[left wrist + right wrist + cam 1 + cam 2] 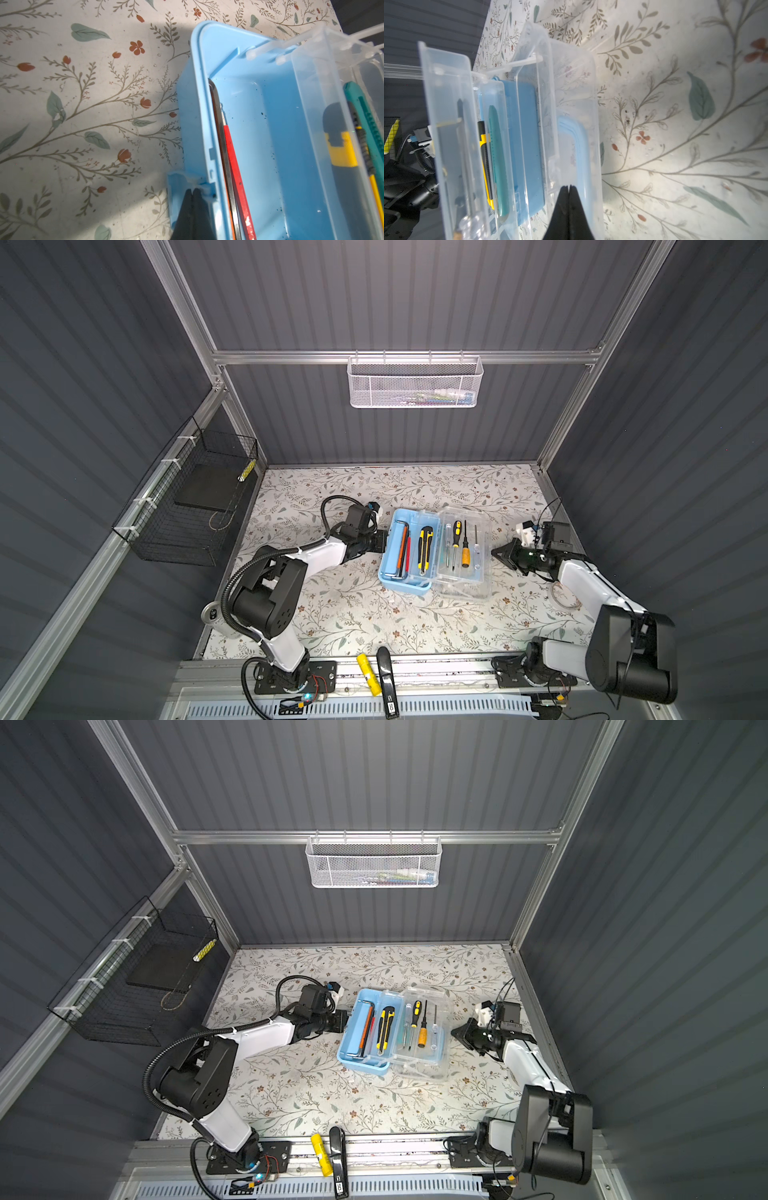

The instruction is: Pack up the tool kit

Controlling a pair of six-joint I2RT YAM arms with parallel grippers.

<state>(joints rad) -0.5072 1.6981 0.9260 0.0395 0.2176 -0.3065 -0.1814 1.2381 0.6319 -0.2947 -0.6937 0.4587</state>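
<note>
The tool kit's light-blue case (400, 587) (360, 1066) lies open mid-table, its clear tiers and lid (478, 589) folded out to the right. Hex keys (402, 547) and a red tool (234, 158) lie in the blue base. A yellow-black knife (424, 545) (385, 1029) sits beside a teal tool (365, 116) (497, 158). Screwdrivers (465, 551) rest in the clear tray. My left gripper (384, 541) (192, 189) is shut, with its tips against the case's left-side latch. My right gripper (493, 551) (568, 186) is shut and empty, at the lid's right edge by the blue handle (579, 145).
A white mesh basket (415, 383) hangs on the back rail. A black wire basket (187, 510) hangs on the left wall. A yellow tube (369, 674) and a black tool (386, 680) lie on the front rail. A clear ring (565, 599) lies by the right arm.
</note>
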